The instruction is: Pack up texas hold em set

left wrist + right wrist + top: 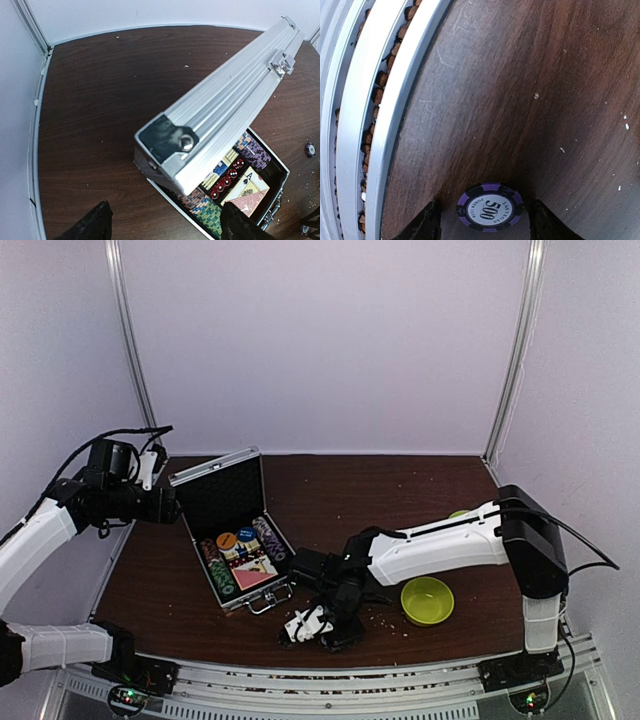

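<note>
The silver case [243, 578] stands open at the left middle of the table, its black-lined lid [222, 495] upright. Inside are striped chips [209, 212], red dice [227, 180], cards [250, 196] and round buttons [238, 539]. My left gripper [172, 506] is open and empty, above and just behind the lid's top edge [220, 100], with one black finger [95, 225] to either side of the lid's corner. My right gripper [312, 626] is low at the table's front edge. It is open around a purple 500 chip [490, 206] lying flat on the wood, apart from both fingers [426, 224].
A lime-green bowl [427, 600] sits right of my right gripper. A lime-green plate [458, 513] peeks out behind the right arm. A metal rail [385, 125] runs along the table's front edge. Another loose chip [310, 149] lies right of the case.
</note>
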